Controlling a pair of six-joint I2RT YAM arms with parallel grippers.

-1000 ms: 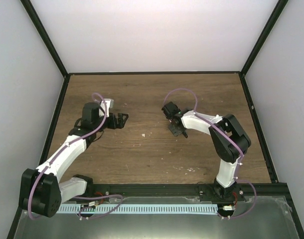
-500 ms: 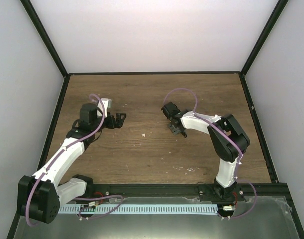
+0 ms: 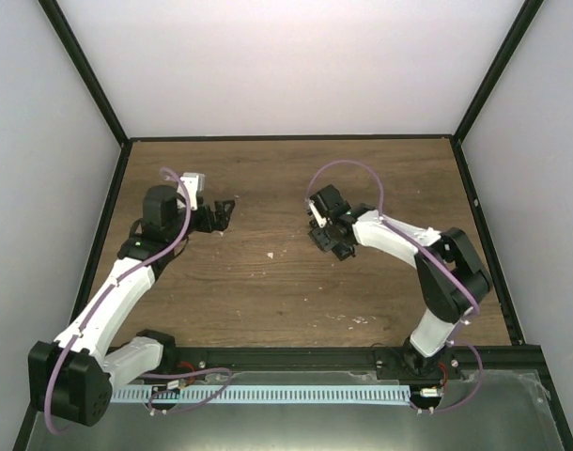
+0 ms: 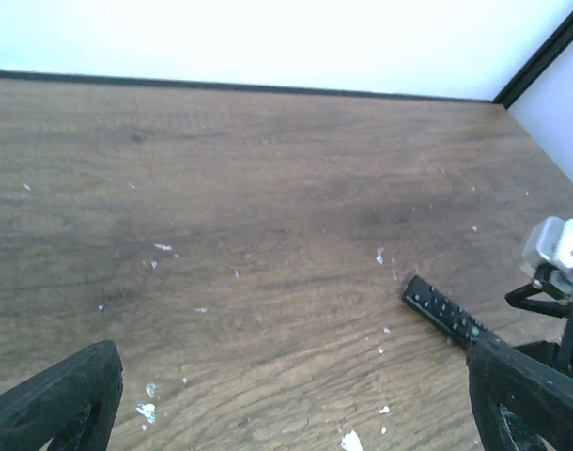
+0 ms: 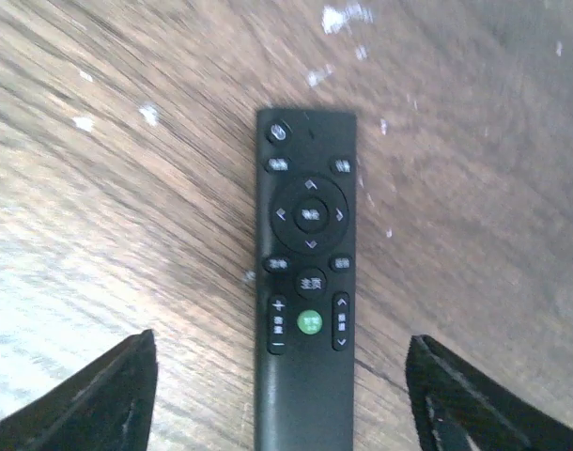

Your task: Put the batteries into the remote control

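Right wrist view: the remote (image 5: 307,282) lies buttons-up on the table (image 5: 127,141), between the spread fingers of the right gripper (image 5: 279,376), touching neither. The left gripper (image 4: 288,376) is spread too.

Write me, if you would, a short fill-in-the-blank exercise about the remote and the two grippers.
1. The remote lies on the table with its buttons facing ____.
2. Its one coloured button is ____.
3. The right gripper is ____, with one finger on each side of the remote.
4. The left gripper is open and holds ____.

Missing words: up; green; open; nothing.
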